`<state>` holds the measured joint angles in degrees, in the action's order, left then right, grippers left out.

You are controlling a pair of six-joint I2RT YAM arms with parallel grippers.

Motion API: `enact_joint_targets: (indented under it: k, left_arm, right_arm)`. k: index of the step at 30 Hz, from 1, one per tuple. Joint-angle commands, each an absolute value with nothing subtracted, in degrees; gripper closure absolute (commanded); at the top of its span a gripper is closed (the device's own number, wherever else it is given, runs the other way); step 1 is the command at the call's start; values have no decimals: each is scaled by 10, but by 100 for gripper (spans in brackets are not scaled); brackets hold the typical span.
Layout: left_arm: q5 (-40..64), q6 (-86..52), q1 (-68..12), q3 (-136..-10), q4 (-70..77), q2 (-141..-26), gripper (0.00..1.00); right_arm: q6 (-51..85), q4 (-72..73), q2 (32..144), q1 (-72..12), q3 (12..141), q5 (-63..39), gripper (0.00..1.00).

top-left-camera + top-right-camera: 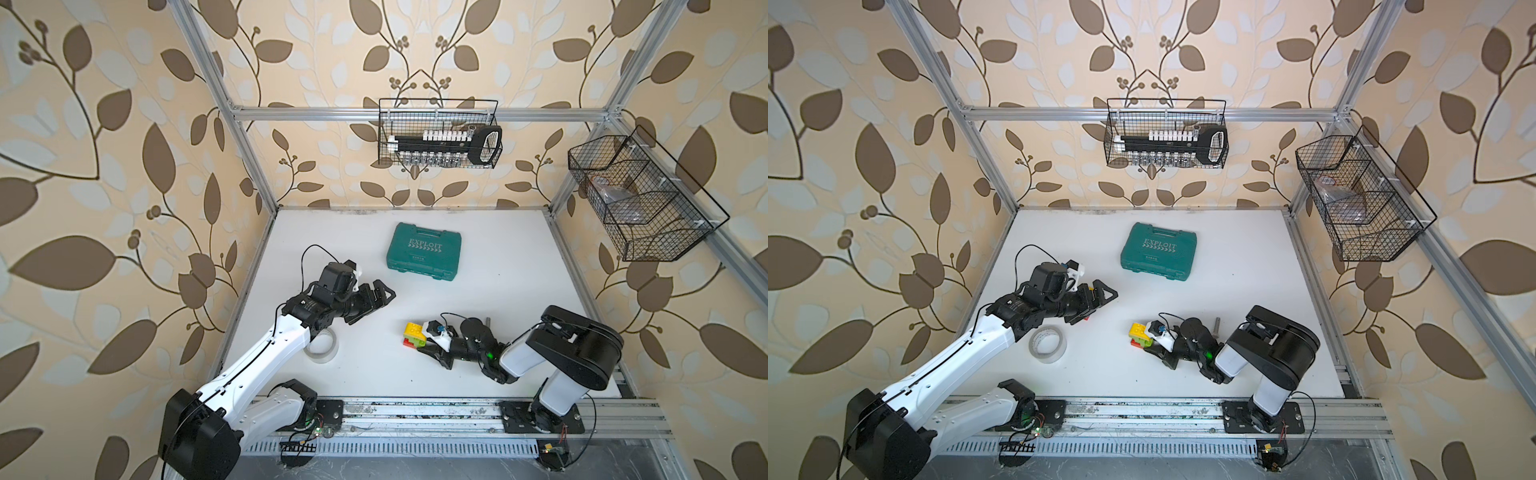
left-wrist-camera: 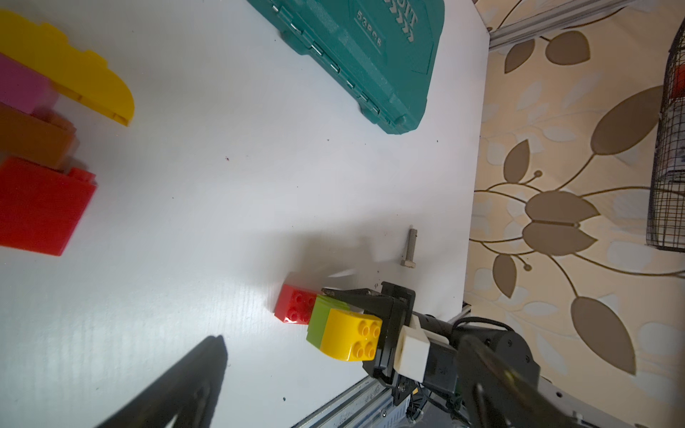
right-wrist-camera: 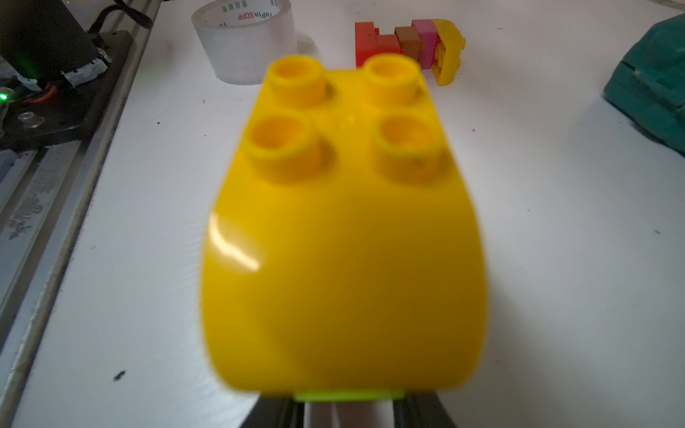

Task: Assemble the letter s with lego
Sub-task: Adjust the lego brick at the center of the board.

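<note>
Yellow-on-green brick pair [image 2: 341, 329], pinched in the closed right gripper [image 1: 426, 341], just beside a loose red brick [image 2: 294, 305].
Risk: pressed down askew, the pair could skid the unheld red brick across the smooth table [image 1: 498, 270], or twist out of the pinch. Count, near to far: three bricks here; one tape roll [image 1: 1047, 344]; one bolt [image 2: 409, 246]; left gripper [image 1: 372, 306], jaws wide and empty, above a second row [image 3: 407, 46] of at least four bricks; one green case [image 1: 424, 252]; two wire baskets [image 1: 440, 133].

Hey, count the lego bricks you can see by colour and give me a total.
Yellow bricks: 2
Red bricks: 2, though the one beside brown may be two joined
Green brick: 1
Pink brick: 1
Brown brick: 1
Total: 7 in view
</note>
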<state>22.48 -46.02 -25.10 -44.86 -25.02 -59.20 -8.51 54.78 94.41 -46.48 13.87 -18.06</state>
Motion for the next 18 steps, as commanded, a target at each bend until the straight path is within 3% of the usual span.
enact_joint_targets:
  k: [1, 7, 13, 18]
  left_arm:
    - [224, -435, -243, -474, -276, -569, 1]
    - [187, -418, -241, -488, -306, -546, 1]
    - [147, -401, -241, -507, -341, -523, 1]
    - [137, -396, -241, -514, -362, -504, 1]
  right_arm:
    - [-70, 387, 877, -461, 188, -223, 76]
    - [-2, 151, 832, -435, 301, -283, 77]
    - [167, 39, 925, -400, 432, -336, 76]
    - [212, -6, 984, -392, 505, -400, 80]
